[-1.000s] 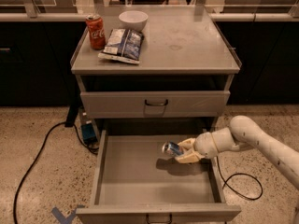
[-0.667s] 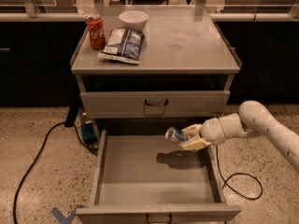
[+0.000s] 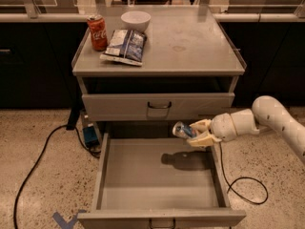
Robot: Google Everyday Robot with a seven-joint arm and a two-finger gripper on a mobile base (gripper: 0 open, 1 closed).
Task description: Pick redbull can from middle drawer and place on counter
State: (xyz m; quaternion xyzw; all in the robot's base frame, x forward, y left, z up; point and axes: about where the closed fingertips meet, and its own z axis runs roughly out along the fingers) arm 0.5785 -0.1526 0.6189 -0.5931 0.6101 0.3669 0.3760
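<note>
My gripper (image 3: 199, 133) is shut on the redbull can (image 3: 182, 130), a slim silver-and-blue can held on its side with its shiny top pointing left. It hangs above the back right of the open middle drawer (image 3: 157, 178), just below the closed upper drawer front. The can's shadow lies on the drawer floor. The white arm reaches in from the right. The counter (image 3: 190, 42) is the flat grey top of the cabinet above.
On the counter's left stand a red Coca-Cola can (image 3: 97, 32), a white bowl (image 3: 135, 20) and a chip bag (image 3: 125, 46). Cables (image 3: 33, 166) run over the speckled floor on the left, and another cable (image 3: 243, 190) on the right. A pale ledge runs behind.
My gripper has lifted the redbull can up from the drawer floor and a little toward the back; it now hangs clear above the drawer.
</note>
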